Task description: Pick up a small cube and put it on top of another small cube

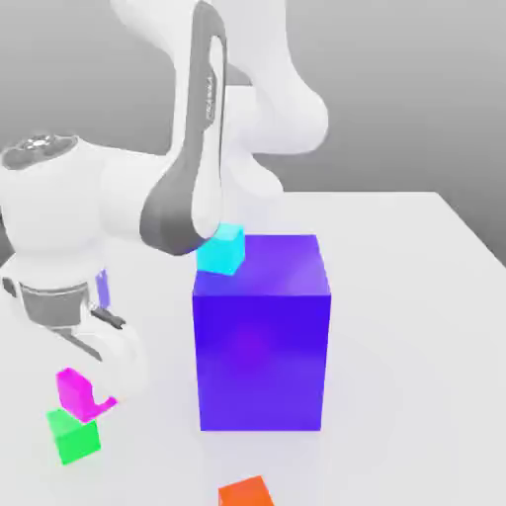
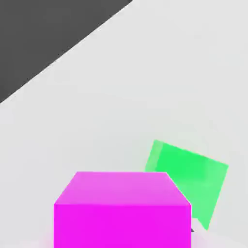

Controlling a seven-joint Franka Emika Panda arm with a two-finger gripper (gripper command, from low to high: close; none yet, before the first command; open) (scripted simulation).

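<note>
In the exterior view, the white Panda arm bends down at the exterior view's left, and its gripper (image 1: 87,395) hangs low over the white table (image 1: 415,326). The magenta cube (image 1: 71,387) sits between the fingers, lifted a little above the table surface. The jaws are narrow and close on this cube, as far as I can judge. The green cube (image 1: 74,436) rests on the table just under and slightly in front of the magenta one; the two look close, perhaps touching at an edge, but I cannot tell. To the exterior view's right stands the big blue-violet block (image 1: 261,331), with a small cyan cube (image 1: 221,249) on top at its left edge. A small orange cube (image 1: 245,492) lies at the lower edge.

In the hand view, the magenta cube (image 2: 121,210) is near the camera, held in the hand. The green cube (image 2: 190,172) lies beyond it and off to one side, turned at an angle to the magenta one. So the held cube is not yet centred over the green one. I judge the coming move needs a small sideways shift toward the green cube, and perhaps a little turn of the wrist, before lowering.
</note>
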